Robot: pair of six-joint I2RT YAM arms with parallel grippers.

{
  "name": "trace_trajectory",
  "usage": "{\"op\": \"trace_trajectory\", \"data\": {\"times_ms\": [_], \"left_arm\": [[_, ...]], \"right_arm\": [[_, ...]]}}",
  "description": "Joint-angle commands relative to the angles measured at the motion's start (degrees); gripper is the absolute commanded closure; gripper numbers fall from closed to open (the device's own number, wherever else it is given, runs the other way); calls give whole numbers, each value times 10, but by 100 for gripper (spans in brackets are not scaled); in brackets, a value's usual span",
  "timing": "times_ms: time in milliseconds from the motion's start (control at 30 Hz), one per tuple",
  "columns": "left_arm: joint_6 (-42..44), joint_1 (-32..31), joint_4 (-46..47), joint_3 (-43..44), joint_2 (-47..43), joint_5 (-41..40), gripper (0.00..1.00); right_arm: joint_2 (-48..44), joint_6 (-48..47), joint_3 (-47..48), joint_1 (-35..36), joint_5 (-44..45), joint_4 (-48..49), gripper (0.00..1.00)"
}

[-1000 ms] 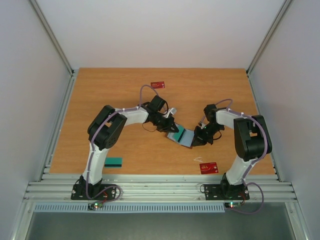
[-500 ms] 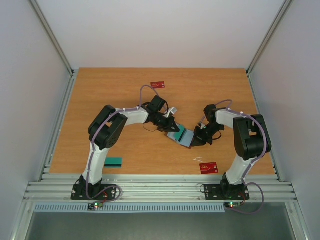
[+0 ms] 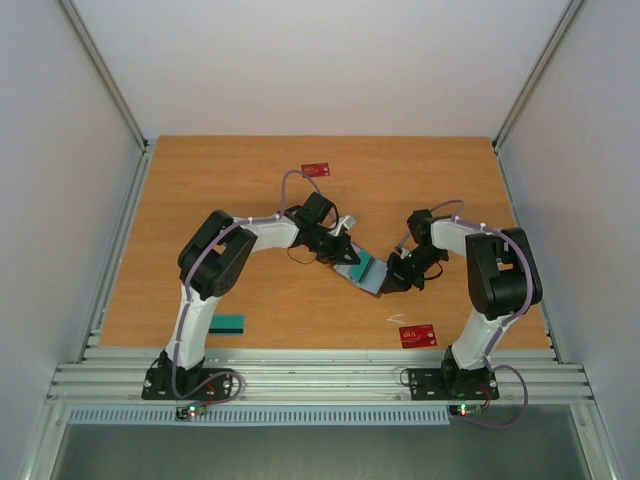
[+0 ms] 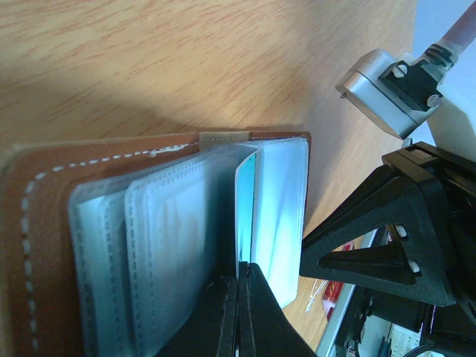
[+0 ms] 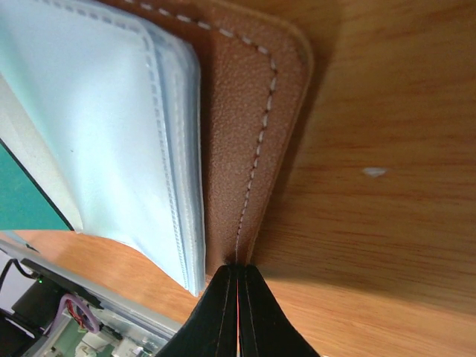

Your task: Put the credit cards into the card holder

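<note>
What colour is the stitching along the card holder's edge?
White stitching on the brown card holder; clearest in the right wrist view.

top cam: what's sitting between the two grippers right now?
The open card holder fills that gap, clearest from the top view. The right gripper clamps its leather cover; the left gripper pinches a teal card among the sleeves.

A robotics lab test cell: plain white panels (image 3: 320,60) and aluminium framing (image 3: 320,375) enclose a wooden counter (image 3: 200,190), with the left arm (image 3: 215,265) and right arm (image 3: 500,270) bolted at its edge.
</note>
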Motion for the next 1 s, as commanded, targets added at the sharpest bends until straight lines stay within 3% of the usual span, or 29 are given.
{"op": "trace_trajectory", "data": {"times_ms": [0, 567, 967], "left_arm": [[11, -15, -7, 1, 21, -10, 100], [13, -51, -96, 52, 45, -33, 99], [36, -55, -215, 110, 35, -109, 74]], "right_arm": [[10, -2, 3, 4, -7, 26, 96], [22, -10, 30, 4, -18, 28, 95], [-17, -23, 47, 4, 12, -26, 95]]}}
